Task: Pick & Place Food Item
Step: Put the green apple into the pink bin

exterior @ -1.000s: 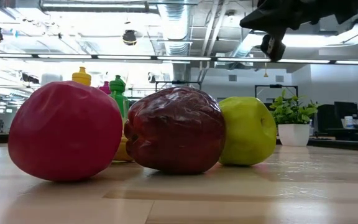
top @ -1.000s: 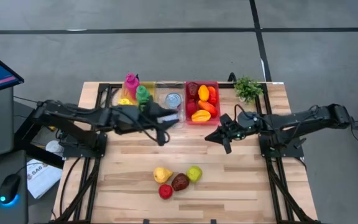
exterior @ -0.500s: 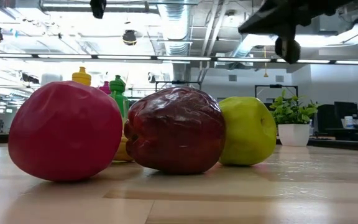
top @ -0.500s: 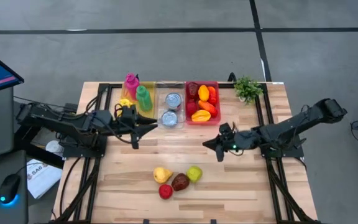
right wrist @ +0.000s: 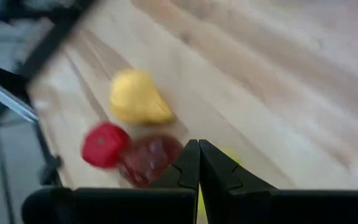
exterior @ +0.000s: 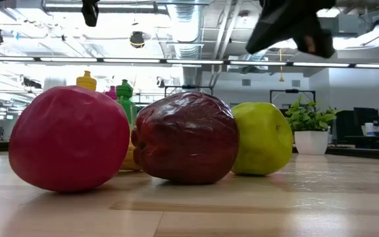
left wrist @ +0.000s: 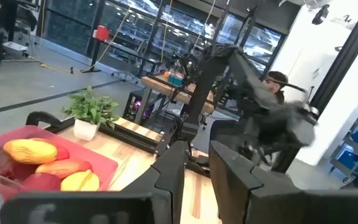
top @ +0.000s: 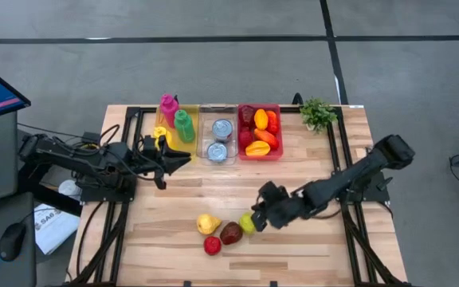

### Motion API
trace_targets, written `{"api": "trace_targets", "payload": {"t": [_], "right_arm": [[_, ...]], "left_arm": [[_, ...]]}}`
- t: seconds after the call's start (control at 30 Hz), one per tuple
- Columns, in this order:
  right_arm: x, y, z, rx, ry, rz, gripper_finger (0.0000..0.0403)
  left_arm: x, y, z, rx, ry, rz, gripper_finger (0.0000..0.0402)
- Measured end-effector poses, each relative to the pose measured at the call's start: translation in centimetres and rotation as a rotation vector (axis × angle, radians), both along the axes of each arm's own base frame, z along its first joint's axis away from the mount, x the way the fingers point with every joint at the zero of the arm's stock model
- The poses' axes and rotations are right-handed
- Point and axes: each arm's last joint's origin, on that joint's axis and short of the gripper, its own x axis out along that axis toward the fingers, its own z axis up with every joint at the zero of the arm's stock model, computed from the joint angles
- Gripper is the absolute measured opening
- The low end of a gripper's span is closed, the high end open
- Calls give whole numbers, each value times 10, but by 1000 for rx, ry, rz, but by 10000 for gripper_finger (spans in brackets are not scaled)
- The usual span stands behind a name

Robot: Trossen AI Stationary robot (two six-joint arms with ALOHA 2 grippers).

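Observation:
Four fruits lie together near the table's front edge: a yellow pear (top: pixel 207 224), a dark red apple (top: pixel 230 233), a red fruit (top: pixel 212 245) and a green apple (top: pixel 247 223). My right gripper (top: pixel 260 217) is shut and slants down just right of and above the green apple (exterior: pixel 263 138); in the low view the right gripper (exterior: pixel 304 36) is clear of the apple. The right wrist view shows the closed right gripper (right wrist: pixel 198 163) over the green apple, beside the dark apple (right wrist: pixel 149 158). My left gripper (top: pixel 186 157) points level at the table's left, slightly open, with nothing between its fingers (left wrist: pixel 173 177).
Along the far edge stand a yellow bin with bottles (top: pixel 174 123), a clear bin with two cans (top: pixel 217 142) and a red bin of fruit (top: pixel 260 131). A small potted plant (top: pixel 317 113) sits at the far right. Bare wood lies between the bins and the fruits.
My right gripper, still shut, has swung from beside the red bin toward the table's near edge and tipped downward, ending above the green apple. My left gripper has drawn back from the clear bin toward the table's left edge. The fruits have not moved.

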Motion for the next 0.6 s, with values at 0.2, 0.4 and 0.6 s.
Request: {"api": "trace_targets", "payload": {"t": [0.2,0.4,0.6], "right_arm": [[17,22,4,8,222,-10,0],[37,34,1,-15,295,95,2],[52,37,-7,-10,318,124,47]], "left_arm": [[0,0,0,0,3,1,59],[0,0,0,1,6,1,59],[0,0,-1,-1,6,1,59]]}}
